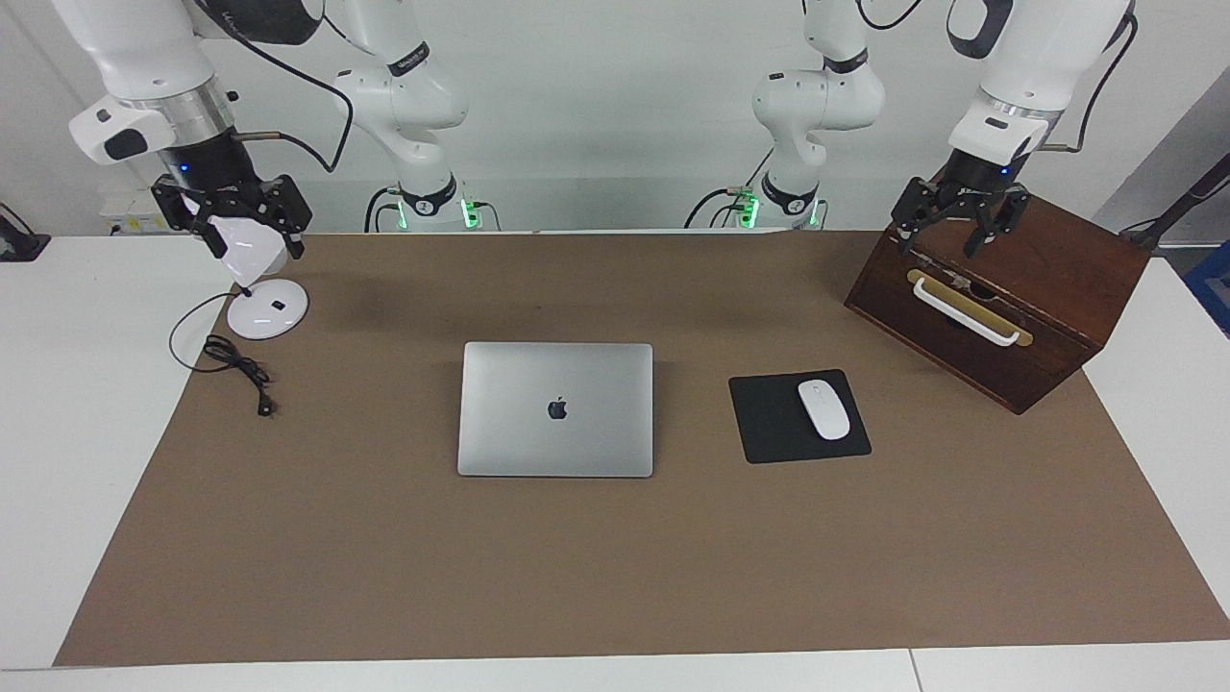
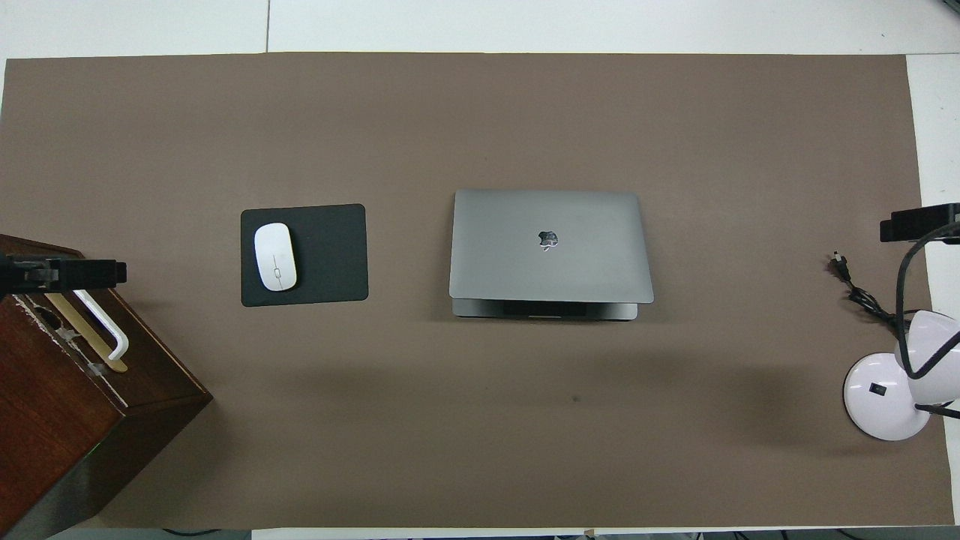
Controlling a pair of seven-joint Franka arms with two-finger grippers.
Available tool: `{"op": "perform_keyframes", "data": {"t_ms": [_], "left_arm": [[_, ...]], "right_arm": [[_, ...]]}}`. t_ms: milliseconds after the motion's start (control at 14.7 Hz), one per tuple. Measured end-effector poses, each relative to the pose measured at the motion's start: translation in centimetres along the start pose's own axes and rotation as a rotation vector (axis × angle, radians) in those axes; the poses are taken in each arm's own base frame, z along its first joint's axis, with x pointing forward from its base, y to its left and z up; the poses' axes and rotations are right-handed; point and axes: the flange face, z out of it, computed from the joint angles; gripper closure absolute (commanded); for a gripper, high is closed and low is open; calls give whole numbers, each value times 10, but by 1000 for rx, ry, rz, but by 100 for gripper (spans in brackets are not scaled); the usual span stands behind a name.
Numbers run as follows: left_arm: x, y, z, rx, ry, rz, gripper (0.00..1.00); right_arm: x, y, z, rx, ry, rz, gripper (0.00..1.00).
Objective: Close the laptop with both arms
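Facing view: the laptop [image 1: 555, 409] lies shut, lid down with the logo up, at the middle of the brown mat [image 1: 615, 577], so the closing step looks done and both arms are clear of it. The left gripper [image 1: 961, 216] hangs over the wooden box [image 1: 999, 288] at the left arm's end of the table, its fingers spread and empty. The right gripper [image 1: 231, 216] hangs over the white desk lamp [image 1: 259, 288] at the right arm's end, fingers splayed, holding nothing; the lamp's head sits right between them in this view, and I cannot tell whether they touch it. The next move, as I judge it, calls only for parking both arms, with care around the lamp head and the box lid.

Overhead view: the laptop [image 2: 550, 247] sits square to the mat, its base edge showing just under the lid on the side nearer the robots, so the lid may sit slightly offset. The black mousepad [image 2: 330, 255] with the white mouse [image 2: 274, 257] lies beside it, toward the left arm's end, apart from it. Only the tip of the left gripper [image 2: 67, 273] shows over the box [image 2: 75, 390], and the right gripper [image 2: 919, 223] near the lamp's cable [image 2: 862, 296]. The mat around the laptop offers wide open room on all sides.
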Motion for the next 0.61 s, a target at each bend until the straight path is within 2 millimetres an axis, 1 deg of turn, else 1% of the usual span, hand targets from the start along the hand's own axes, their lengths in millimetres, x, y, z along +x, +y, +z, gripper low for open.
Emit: {"op": "perform_keyframes", "data": {"t_ms": [137, 341, 478, 614], "left_arm": [[4, -6, -12, 2, -14, -13, 0], [17, -10, -27, 5, -29, -21, 0], [27, -10, -30, 6, -53, -20, 0], [37, -10, -29, 7, -88, -20, 0]], "right_arm": [[1, 0, -3, -1, 14, 1, 0], [4, 1, -5, -2, 35, 1, 0], [4, 2, -5, -2, 36, 3, 0], [4, 3, -5, -2, 36, 5, 0]]}}
